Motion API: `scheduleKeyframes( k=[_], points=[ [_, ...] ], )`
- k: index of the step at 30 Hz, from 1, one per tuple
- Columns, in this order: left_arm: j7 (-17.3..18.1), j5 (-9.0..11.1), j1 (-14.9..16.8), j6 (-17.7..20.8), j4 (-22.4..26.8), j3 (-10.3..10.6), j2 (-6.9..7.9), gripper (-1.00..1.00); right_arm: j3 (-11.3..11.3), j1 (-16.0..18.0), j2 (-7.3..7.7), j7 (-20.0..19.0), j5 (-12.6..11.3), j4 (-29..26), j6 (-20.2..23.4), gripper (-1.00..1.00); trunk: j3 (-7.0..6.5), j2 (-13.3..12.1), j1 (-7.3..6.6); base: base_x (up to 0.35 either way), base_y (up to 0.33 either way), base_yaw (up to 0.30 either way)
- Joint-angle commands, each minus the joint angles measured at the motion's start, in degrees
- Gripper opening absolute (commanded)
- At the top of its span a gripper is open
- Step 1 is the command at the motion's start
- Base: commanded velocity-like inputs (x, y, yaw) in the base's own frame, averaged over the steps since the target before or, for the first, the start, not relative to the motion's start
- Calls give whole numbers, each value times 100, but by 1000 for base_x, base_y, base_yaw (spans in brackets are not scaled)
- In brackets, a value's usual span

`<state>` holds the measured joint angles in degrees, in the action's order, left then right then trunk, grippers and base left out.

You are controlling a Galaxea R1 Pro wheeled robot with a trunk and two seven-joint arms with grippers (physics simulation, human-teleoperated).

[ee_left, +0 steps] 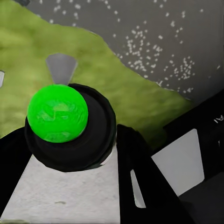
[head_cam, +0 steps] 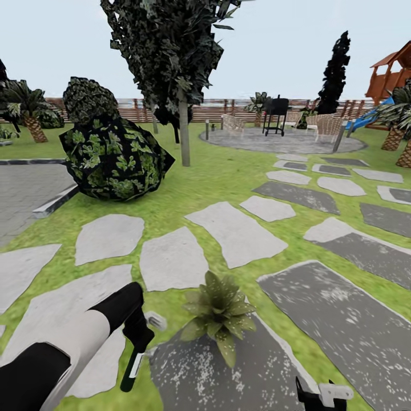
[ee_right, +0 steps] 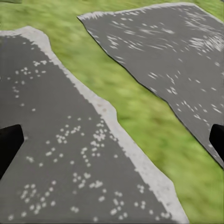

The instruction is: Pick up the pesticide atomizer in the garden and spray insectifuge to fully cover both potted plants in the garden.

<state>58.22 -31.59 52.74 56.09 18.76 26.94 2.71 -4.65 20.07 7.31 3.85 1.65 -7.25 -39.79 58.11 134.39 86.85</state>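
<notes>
Left hand (head_cam: 138,348) is closed on the pesticide atomizer (ee_left: 70,128); the left wrist view shows its dark body with a green cap between the fingers. Pickup looks done. One potted plant (head_cam: 220,313) sits just beside that hand, on its inner side, at the edge of a dark stepping stone (head_cam: 228,371). Right hand (ee_right: 112,140) is spread wide and empty over stone and lawn (ee_right: 135,88). Left, by my read: spray this plant, then find and spray the second.
</notes>
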Motion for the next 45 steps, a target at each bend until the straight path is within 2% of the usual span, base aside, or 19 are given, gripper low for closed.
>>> scheduleKeyframes(
  k=[1,11,16,20,22,32,45],
  points=[
    [58,-58,0,25,17,4,-6,-100,-36,4,-2,-7,19,4,-18,100,5,2,-1,0,37,-124],
    [58,-43,-67,25,-24,-19,-49,-100,-36,2,-2,-7,19,4,-19,100,5,2,-1,0,5,-282],
    [54,-49,-193,22,-174,-5,35,-100,-36,2,-2,-7,19,10,-20,100,5,2,-1,0,100,-105],
    [57,-49,-237,2,-212,3,181,-100,-36,4,-2,-7,19,12,-19,100,5,2,-1,0,21,-6],
    [58,-53,-240,0,-214,-2,204,-100,-36,4,-2,-7,19,13,-19,100,5,2,-1,0,3,-1],
    [49,-64,-241,-18,-161,-32,180,-100,-36,5,-2,-7,19,13,-20,100,5,2,-1,0,24,0],
    [14,-25,-242,-54,-142,-83,153,-100,-36,2,-2,-7,19,13,-18,100,5,2,-1,0,283,-34]
  ],
)
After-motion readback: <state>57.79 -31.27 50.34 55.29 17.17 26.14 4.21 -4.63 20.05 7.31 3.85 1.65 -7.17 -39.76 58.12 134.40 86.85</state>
